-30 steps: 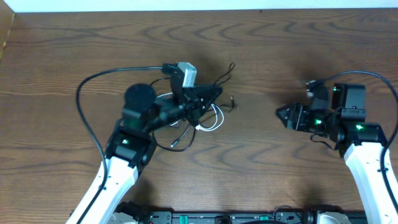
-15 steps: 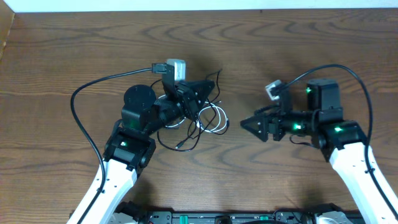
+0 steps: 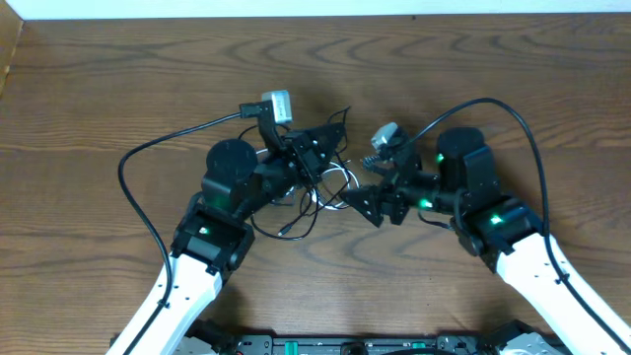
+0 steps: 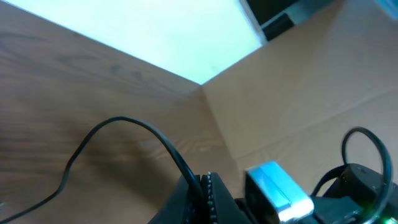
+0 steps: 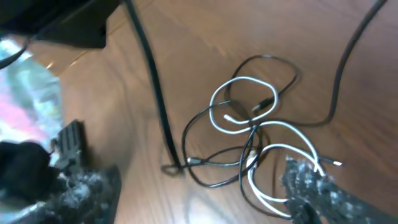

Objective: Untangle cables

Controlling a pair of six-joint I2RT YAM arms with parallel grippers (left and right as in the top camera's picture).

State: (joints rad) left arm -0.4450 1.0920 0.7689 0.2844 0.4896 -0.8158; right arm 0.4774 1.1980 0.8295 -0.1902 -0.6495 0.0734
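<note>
The cables (image 3: pixel 330 184) lie in one tangle at mid-table: a white cable (image 5: pixel 239 87) looped through thin black cables (image 5: pixel 214 177). My left gripper (image 3: pixel 325 146) is over the tangle's far side, shut on a black cable (image 4: pixel 146 134) that arcs away from its closed jaws (image 4: pixel 204 186). My right gripper (image 3: pixel 358 202) points left at the tangle, open. In the right wrist view its fingers (image 5: pixel 314 190) straddle the near loops, and the white cable runs right beside the right-hand finger. The held black cable (image 5: pixel 152 87) rises steeply to the left gripper at the top left.
Thick black arm cables arc off both arms, one on the left (image 3: pixel 148 148) and one on the right (image 3: pixel 513 113). A loose black plug end (image 3: pixel 281 232) lies towards the table's front. The table's back edge (image 3: pixel 315 17) meets a white wall.
My right arm has swung left across the table, bringing its gripper up to the tangle. The left gripper has kept its hold and shifted slightly, dragging the loops along.
</note>
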